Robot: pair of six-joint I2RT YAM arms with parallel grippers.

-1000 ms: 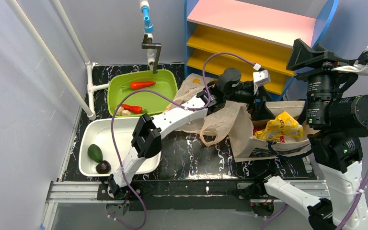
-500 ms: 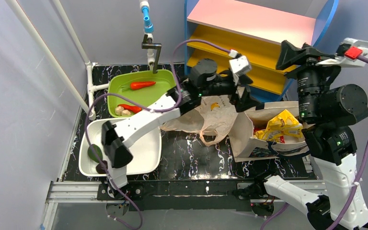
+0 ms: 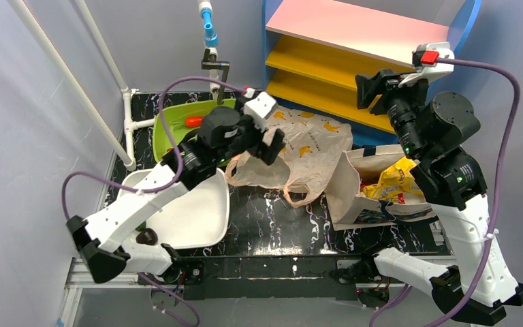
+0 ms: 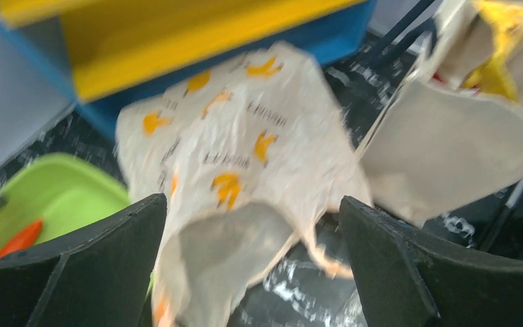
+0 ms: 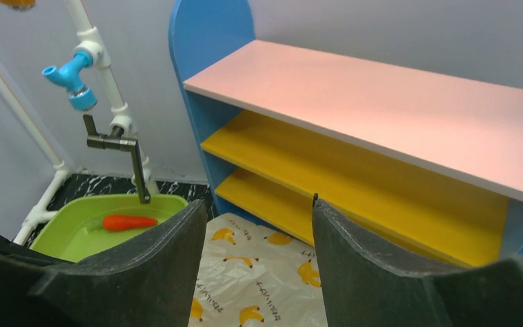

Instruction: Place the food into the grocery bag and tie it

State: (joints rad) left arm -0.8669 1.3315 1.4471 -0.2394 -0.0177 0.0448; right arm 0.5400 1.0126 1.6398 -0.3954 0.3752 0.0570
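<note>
The left gripper (image 3: pixel 270 144) had been swung leftward, away from the canvas tote (image 3: pixel 354 197). It was held wide and empty high above the grocery bag (image 3: pixel 310 143), near the green basin (image 3: pixel 176 135). The right gripper (image 5: pixel 255 231) was raised, half parted, with nothing held. The bag's thin, crinkly film lay collapsed, so its mouth would best be spread before the smooth, tapered carrot (image 3: pixel 192 122) was fetched. The yellow packet (image 3: pixel 398 178) sat in the tote.

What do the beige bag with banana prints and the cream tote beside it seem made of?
Beige banana-print bag: probably thin plastic film, slightly glossy; it crumples finely and looks translucent. Cream tote: likely canvas, matte; its panel holds broad, stiff folds.
</note>
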